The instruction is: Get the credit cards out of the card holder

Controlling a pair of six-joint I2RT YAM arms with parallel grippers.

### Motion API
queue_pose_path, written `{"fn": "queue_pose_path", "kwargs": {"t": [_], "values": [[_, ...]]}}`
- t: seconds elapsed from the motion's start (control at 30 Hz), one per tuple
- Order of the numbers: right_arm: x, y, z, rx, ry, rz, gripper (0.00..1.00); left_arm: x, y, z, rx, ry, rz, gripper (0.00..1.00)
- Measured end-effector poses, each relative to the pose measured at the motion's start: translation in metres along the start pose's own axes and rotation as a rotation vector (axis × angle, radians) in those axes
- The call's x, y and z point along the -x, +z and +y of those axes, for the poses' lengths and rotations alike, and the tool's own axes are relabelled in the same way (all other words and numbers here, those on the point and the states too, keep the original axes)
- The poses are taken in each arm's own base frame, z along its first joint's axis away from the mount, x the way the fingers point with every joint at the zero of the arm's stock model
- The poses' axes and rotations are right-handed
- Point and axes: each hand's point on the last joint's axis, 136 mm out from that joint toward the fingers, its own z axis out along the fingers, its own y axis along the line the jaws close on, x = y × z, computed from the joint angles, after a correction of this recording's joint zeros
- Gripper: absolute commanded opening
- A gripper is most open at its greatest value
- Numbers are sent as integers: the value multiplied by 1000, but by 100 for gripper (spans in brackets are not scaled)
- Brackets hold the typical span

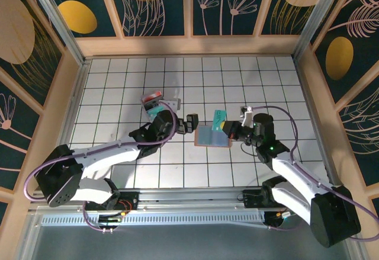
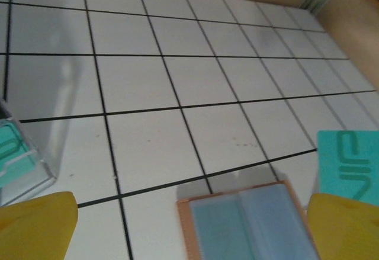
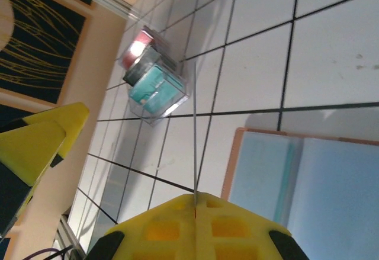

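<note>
The card holder [image 1: 212, 137] lies open and flat on the tabletop [image 1: 118, 76], grey-blue pockets up, right between the two arms. On the holder's right side the right tool [image 1: 232, 131] is clenched on a teal card [image 1: 220, 118]. From that arm's wrist camera the card is just a hairline edge [image 3: 195, 124] rising out of the pinched yellow fingers. It's a thin, stiff thing, so a hard pinch on the flat faces makes sense.

The card stands tilted over the holder's far right corner. Whether its lower end is free of the pocket, I cannot tell, because a finger hides that part from the left wrist.

The left tool [image 1: 190, 122] hovers just left of the holder, jaws spread wide and holding nothing, aimed across above the holder towards the teal card. My guess is it's placed to take the teal card from the right tool. A thin teal strip by the holder's fold may be one more card inside. Farther out on the holder's left, well apart, sits a clear plastic box [image 1: 159, 103] with teal and red contents.
</note>
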Motion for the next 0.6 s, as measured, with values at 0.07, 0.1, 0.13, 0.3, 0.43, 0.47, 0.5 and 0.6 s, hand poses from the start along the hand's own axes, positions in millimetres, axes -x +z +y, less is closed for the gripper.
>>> {"fn": "queue_pose_path", "kwargs": {"t": [0.07, 0.1, 0.13, 0.3, 0.43, 0.47, 0.5, 0.6], "values": [[0, 0, 6, 36, -14, -1, 0, 3, -2, -6, -52, -31, -7, 99], [1, 0, 10, 55, -21, -3, 0, 4, -3, -9, -74, -42, -10, 99], [1, 0, 14, 78, -28, -2, 0, 6, -3, -13, -99, -51, -13, 99], [7, 0, 37, 194, -64, -7, 0, 15, -7, -32, -205, -84, -33, 98], [6, 2, 49, 270, -66, 15, 0, 14, -9, -40, -267, -109, -35, 88], [6, 2, 51, 281, -65, 20, 0, 14, -9, -41, -278, -116, -35, 87], [6, 2, 53, 297, -63, 26, 0, 13, -10, -42, -294, -124, -34, 85], [6, 0, 61, 333, -65, 30, 0, 15, -12, -45, -339, -148, -39, 78]]}}
